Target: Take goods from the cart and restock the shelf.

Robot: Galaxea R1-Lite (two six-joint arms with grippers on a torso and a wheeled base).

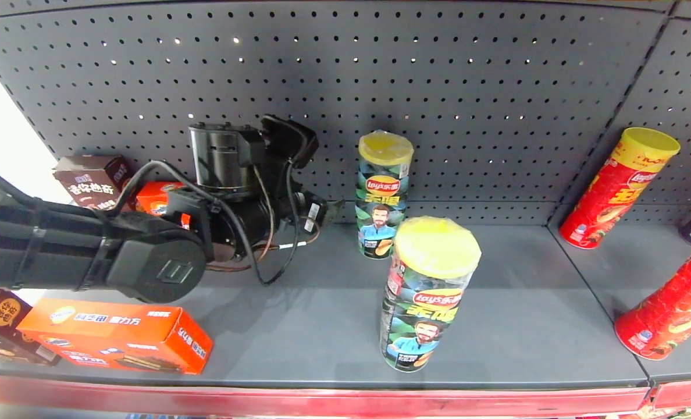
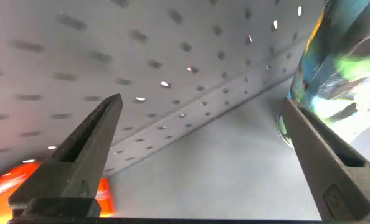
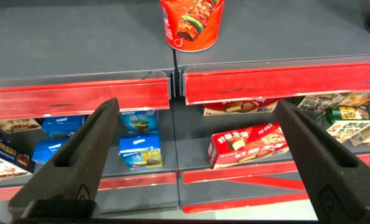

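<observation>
— Any print?
— Red oval logo and yellow characters on the front green canister [image 1: 424, 302] and the rear green canister [image 1: 382, 195]. White characters along the orange box [image 1: 118, 340].
— Elsewhere?
— Yellow characters on 1 red canister [image 1: 616, 189], white on the brown box [image 1: 89, 180], probably too small to read.

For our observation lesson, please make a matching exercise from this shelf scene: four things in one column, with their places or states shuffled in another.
Things:
1 front green can
2 front orange box
3 back red can
4 left gripper

Place or state:
A open, holding nothing
B right side, at the back
C lying flat, front left
D upright, middle front

Pairs: 1-D, 2-C, 3-B, 4-A
</observation>
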